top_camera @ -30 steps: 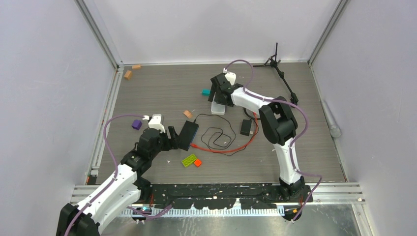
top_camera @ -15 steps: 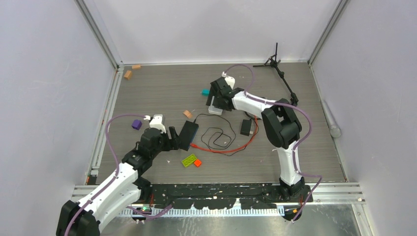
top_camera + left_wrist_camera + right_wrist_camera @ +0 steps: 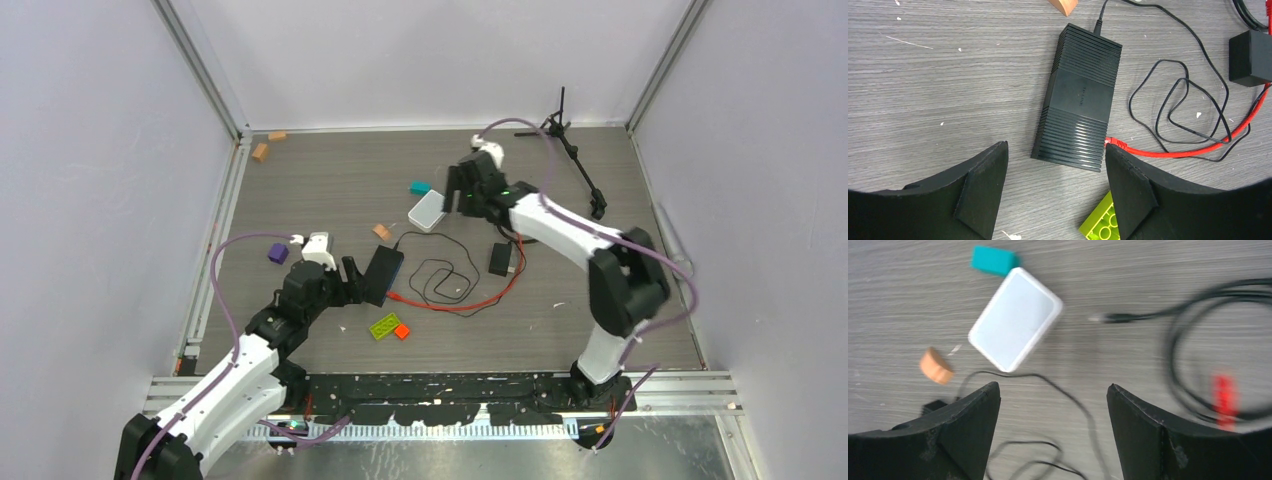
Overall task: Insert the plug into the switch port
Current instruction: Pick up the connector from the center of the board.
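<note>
The black ribbed switch (image 3: 384, 272) lies flat mid-table; in the left wrist view (image 3: 1079, 120) a thin black wire enters its far end. The red-orange cable (image 3: 480, 300) curves to its right. The plug (image 3: 1115, 143) lies on the table against the switch's near right corner, and also shows in the top view (image 3: 395, 296). My left gripper (image 3: 355, 283) is open and empty, its jaws either side of the switch's near end (image 3: 1055, 150). My right gripper (image 3: 452, 198) is open and empty above the table, just right of a white box (image 3: 1015, 319); the wrist view (image 3: 1053, 387) is blurred.
A black power brick (image 3: 500, 259) with a coiled thin black wire (image 3: 440, 280) lies right of the switch. A green brick (image 3: 384, 326) and an orange one (image 3: 401, 332) lie near it. A purple block (image 3: 277, 253), teal block (image 3: 418, 187), tan blocks (image 3: 381, 231) and a black tripod (image 3: 570, 140) lie around.
My right gripper has come off the white box and moved up and slightly right. The box has shifted slightly left and turned. The left arm has not moved.
</note>
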Tool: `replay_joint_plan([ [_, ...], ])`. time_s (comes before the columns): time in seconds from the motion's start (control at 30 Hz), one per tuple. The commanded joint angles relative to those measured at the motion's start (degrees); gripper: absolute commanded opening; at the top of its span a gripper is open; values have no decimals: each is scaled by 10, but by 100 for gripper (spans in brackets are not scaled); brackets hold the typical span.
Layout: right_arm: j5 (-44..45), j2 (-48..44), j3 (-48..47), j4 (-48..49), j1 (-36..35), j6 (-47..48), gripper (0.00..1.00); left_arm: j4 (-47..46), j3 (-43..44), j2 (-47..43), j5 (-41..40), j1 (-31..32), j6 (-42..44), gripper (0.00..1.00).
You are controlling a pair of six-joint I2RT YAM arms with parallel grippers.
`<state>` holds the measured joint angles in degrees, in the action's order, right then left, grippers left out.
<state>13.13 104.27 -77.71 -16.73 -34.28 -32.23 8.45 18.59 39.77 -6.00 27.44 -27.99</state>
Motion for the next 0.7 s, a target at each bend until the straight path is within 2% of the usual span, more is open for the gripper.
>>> replay_joint_plan([
  [0.0,65,-126,78,-65,64,91,82,-20,9,-4,-3,2,7,73],
  [0.17,-32,-197,166,-53,161,109,78,-19,8,-8,-3,2,7,73],
  [0.33,-117,-186,182,-51,184,132,78,-21,11,1,1,2,8,73],
  [0.47,-123,-156,176,-51,187,134,77,-21,14,7,5,2,9,73],
  [0.67,-85,-116,155,-64,193,134,70,-21,12,4,4,2,10,73],
])
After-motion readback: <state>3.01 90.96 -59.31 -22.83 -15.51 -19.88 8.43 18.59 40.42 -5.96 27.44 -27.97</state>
